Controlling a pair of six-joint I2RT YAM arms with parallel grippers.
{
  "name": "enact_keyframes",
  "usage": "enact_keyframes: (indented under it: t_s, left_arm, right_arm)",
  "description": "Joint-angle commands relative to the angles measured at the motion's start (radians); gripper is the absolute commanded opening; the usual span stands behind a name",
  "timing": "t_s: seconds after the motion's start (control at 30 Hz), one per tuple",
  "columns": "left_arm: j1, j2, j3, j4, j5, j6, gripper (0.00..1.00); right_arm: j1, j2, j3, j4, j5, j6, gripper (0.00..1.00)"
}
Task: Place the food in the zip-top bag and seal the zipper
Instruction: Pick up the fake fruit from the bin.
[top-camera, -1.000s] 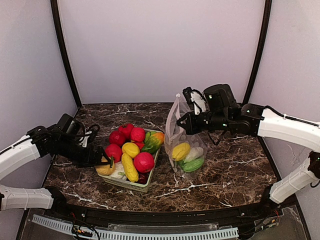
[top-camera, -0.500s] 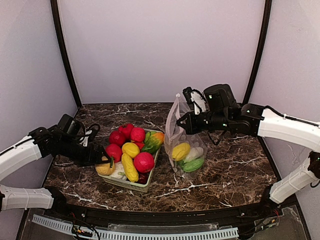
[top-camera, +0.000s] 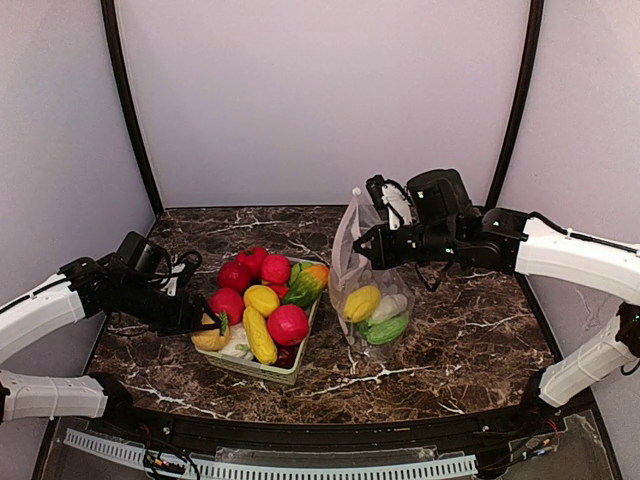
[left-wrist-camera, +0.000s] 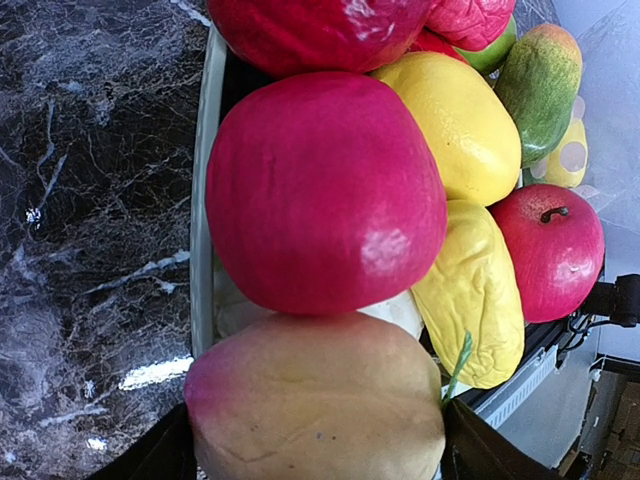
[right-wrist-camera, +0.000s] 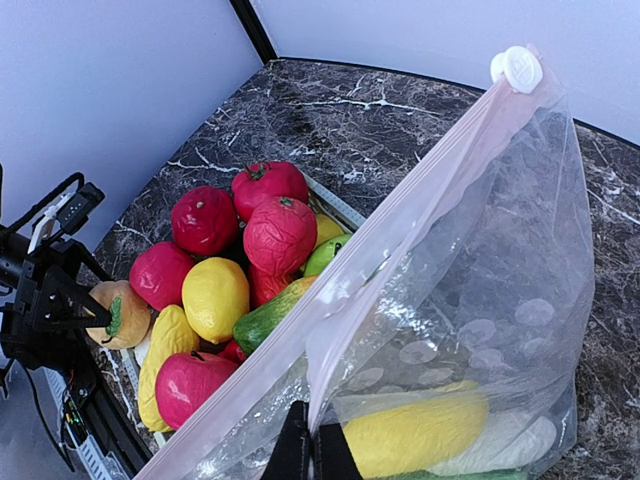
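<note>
As the zip-top bag (right-wrist-camera: 500, 300) stands upright, its zipper (right-wrist-camera: 400, 205) slants upward.

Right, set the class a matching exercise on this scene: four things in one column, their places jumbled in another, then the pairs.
1. tan and pink glossy toy fruit
2. small white slider tab
3. long bright green glossy toy cucumber
4. red glossy toy apple

a. inside the clear dotted plastic zip-top bag
b. between the fingers of the left end effector
c. at the top end of the pink zipper strip
d. in the pale green slatted basket

Pairs: 1-b, 2-c, 3-a, 4-d.
</note>
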Motion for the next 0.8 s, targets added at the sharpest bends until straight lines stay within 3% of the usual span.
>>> enact_keyframes:
  t_s: [0.0, 0.4, 0.6, 0.77]
  left_arm:
    - [0.007, -0.004, -0.022, -0.006, -0.002, 0.006, 0.77]
    - [0.008, -0.022, -0.013, -0.015, -0.021, 0.006, 0.69]
    - [0.008, -0.114, 0.023, -0.013, -0.092, 0.011, 0.65]
    - [0.008, -0.169, 0.066, -0.013, -0.067, 0.045, 0.63]
  right_arm:
    - [-0.011, -0.022, -0.01, 0.03, 0.005, 0.006, 0.0]
    - [-0.011, -0.023, -0.01, 0.03, 0.01, 0.009, 0.0]
    - [-0.01, -0.038, -0.016, 0.035, 0.011, -0.001, 0.0]
    - [-0.01, -0.05, -0.029, 0.062, -0.017, -0.021, 0.0]
